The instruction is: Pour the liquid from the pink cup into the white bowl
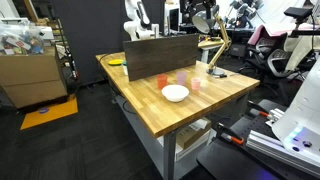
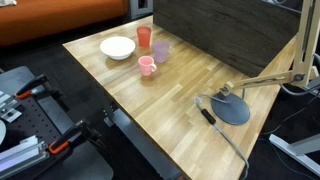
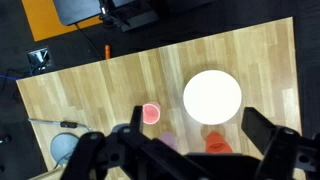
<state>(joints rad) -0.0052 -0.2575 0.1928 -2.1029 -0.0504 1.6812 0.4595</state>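
Open planks are stretching across the counter (image 2: 175, 85) towards the lamp base (image 2: 228, 108), and a dark panel (image 2: 220, 35) is walling off the back edge. The white bowl (image 2: 117, 47) is sitting near a corner, close to the edge. The pink cup (image 2: 147, 66) is standing upright near it, apart from the red-orange cup (image 2: 144, 37) and the lavender cup (image 2: 160, 51). In the wrist view the hand (image 3: 172, 140) is hanging high above them, jaws spread wide, gripping nothing.

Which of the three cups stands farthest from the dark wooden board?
The pale pink cup, out on the open tabletop; the red cup and purple cup both stand nearer the board.
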